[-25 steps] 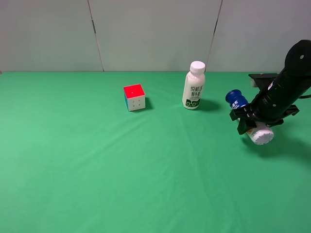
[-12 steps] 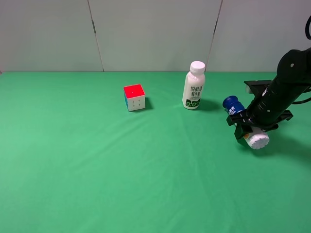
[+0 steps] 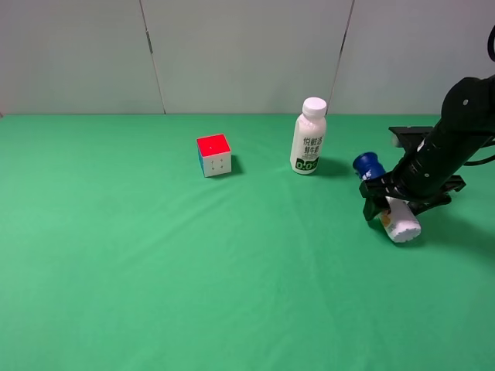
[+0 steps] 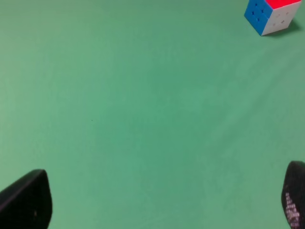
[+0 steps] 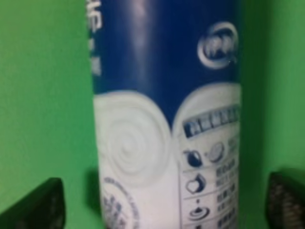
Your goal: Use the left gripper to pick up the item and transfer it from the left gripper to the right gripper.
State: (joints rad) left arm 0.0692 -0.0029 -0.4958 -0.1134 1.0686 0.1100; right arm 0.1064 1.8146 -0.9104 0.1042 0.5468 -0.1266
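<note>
1. Two claws to check, so starting with the left gripper (image 4: pixel 160 202): seen only in its own wrist view, with black fingertips (image 4: pixel 26 200) poking in at opposite corners. Spread wide, holding nothing, just bare green cloth (image 4: pixel 143 119) between them.
2. Same view also catching the puzzle cube (image 4: pixel 274 14) off at one edge: red top, blue and white sides, well away from those fingertips.
3. Moving to the right gripper (image 3: pixel 390 199) on the far right of the high view, down low at the cloth at the end of a black arm (image 3: pixel 464 116).
4. Finding the item (image 3: pixel 402 224) right there with it, lying tilted on the cloth. Dark-blue cap (image 3: pixel 369 163) pointing up and back toward the wall, white bottom end pointing forward and resting on the green.
5. Checking the right wrist view for grip: blue upper label and white lower body of the item (image 5: pixel 162 95) filling the middle, with a dark fingertip (image 5: pixel 33 205) on either side. Strips of green showing between each fingertip and the bottle, so calling that claw open, straddling the item without squeezing it.
6. Can't tell from the high view alone whether any part of the claw touches the bottle, too much black on black.
7. Elsewhere on the cloth: white-capped bottle (image 3: pixel 308 139) standing upright near the back, just beside the blue cap but apart from it. Cube (image 3: pixel 214 154) further left again, well clear of everything.
</note>
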